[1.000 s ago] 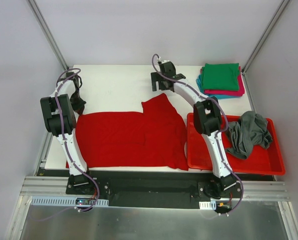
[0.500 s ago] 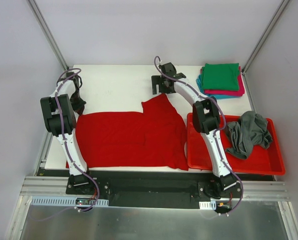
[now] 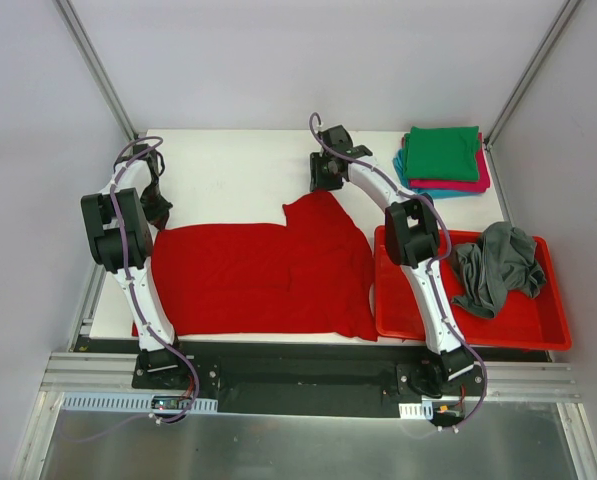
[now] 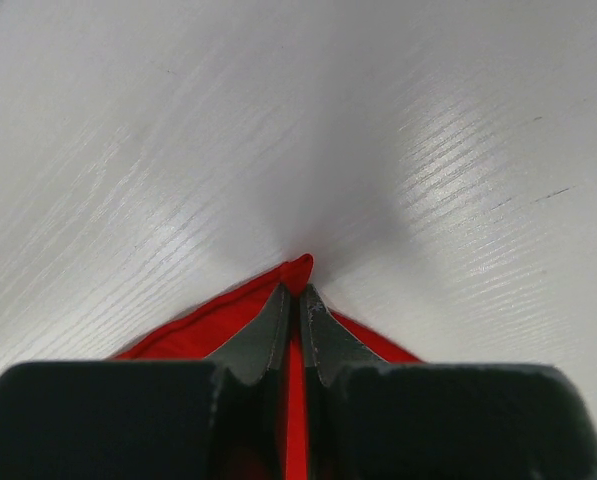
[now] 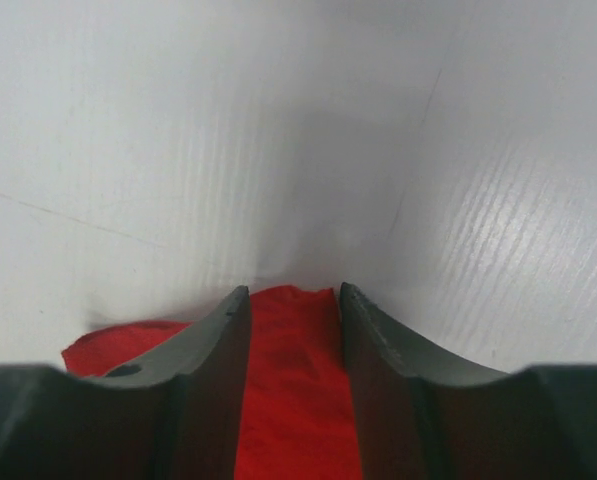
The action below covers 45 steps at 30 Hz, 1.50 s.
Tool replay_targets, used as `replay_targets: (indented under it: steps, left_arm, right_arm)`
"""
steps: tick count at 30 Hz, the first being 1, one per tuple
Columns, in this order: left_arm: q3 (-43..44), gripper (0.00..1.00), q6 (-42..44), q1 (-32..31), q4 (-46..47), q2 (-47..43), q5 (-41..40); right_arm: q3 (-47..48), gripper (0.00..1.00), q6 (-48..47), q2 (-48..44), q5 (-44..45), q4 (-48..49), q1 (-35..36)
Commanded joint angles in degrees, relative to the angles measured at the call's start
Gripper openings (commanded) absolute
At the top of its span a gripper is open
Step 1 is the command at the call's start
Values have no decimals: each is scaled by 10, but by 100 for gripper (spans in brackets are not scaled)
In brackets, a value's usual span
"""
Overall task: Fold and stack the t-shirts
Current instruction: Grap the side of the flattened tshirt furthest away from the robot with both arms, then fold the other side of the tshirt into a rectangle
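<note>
A bright red t-shirt (image 3: 258,275) lies spread flat on the white table (image 3: 228,170), with one sleeve reaching toward the back. My left gripper (image 3: 159,213) is at the shirt's far left corner, and the left wrist view shows it (image 4: 299,290) shut on a tip of red cloth (image 4: 297,267). My right gripper (image 3: 324,186) sits at the tip of the back sleeve. In the right wrist view its jaws (image 5: 291,292) stand apart on either side of a strip of red cloth (image 5: 293,350), still open.
A folded stack stands at the back right: green t-shirt (image 3: 443,152) on top, magenta (image 3: 475,183) and teal (image 3: 402,166) beneath. A red plastic tray (image 3: 403,310) at the right holds a crumpled dark grey t-shirt (image 3: 498,265). Grey walls enclose the table.
The right gripper has moved down onto the sleeve tip and its jaws have narrowed around the cloth. The left arm and the shirt have stayed put.
</note>
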Motion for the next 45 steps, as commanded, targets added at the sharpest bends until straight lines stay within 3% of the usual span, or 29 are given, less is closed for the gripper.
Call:
replay_targets:
  steps: [1,5,7,9,12,18,23,30,37,45]
  left_arm:
    - [14,0,14,-1,-20,-16,-4]
    - [14,0,15,-2,-21,-17,-3]
    - [14,0,21,-1,-21,-23,7]
    - [10,0,23,-2,-20,-33,10]
    - [-5,0,23,-1,-17,-56,-5]
    - [-30,0,21,-1,-6,-96,14]
    - [-125,0,11,-1,16,-175,3]
    - [-287,0,-22,-1,61,-291,32]
    - [-402,0,-40,-1,91,-397,33]
    - [-447,0,-73,9,94,-476,-14]
  right_arm:
    - [22,37,4,2,5,-30,2]
    - [20,15,-8,-4,12,-28,2]
    - [16,12,-30,-14,0,-12,2]
    - [5,0,-58,-28,-39,19,2]
    - [-38,0,-67,-76,-70,55,5]
    - [-243,0,-92,-242,-100,135,24]
    - [-387,0,-76,-354,-175,162,33]
    - [-559,1,-76,-500,-158,177,80]
    - [-668,0,-57,-610,-114,174,116]
    - [-710,0,-51,-696,-59,129,124]
